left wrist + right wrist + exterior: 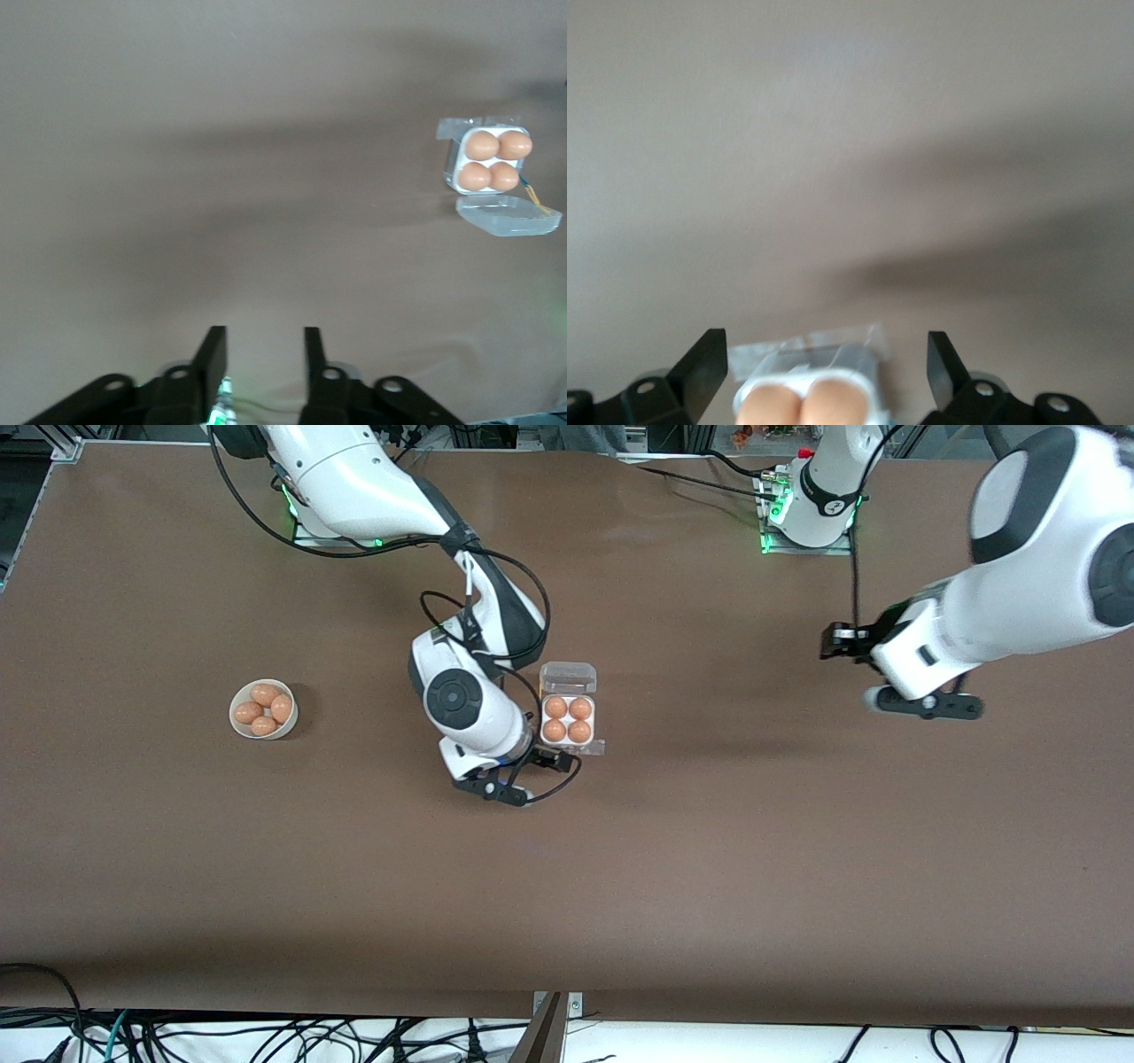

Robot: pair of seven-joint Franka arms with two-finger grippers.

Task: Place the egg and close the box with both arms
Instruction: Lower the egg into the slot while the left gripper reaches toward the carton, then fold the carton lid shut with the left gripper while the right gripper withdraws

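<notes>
Brown tabletop point(797, 850) spreads wide, with the box point(568, 720) lying near its middle, its lid point(568, 677) swung open on the side farther from the front camera and all four cells filled with brown eggs point(567, 719); a round white bowl point(263, 709) holding four more eggs sits well apart from the box toward the right arm's end of the table; the right arm point(381, 496) reaches down from its base, bends at the elbow and folds its wrist just beside the box, on the bowl's side of it, with cables looping around the forearm; the right gripper point(547, 760) hangs low at the box's edge nearer the front camera, its black fingers point(702, 367) spread wide open and holding nothing, and in the right wrist view two of the eggs and the clear plastic rim show between them; the left arm point(1019, 602) moves, raised, well apart from the box toward its own end of the table, forearm angled down; the left gripper point(263, 359) is over bare table with its fingers parted and empty, and the left wrist view shows the box off in the distance
</notes>
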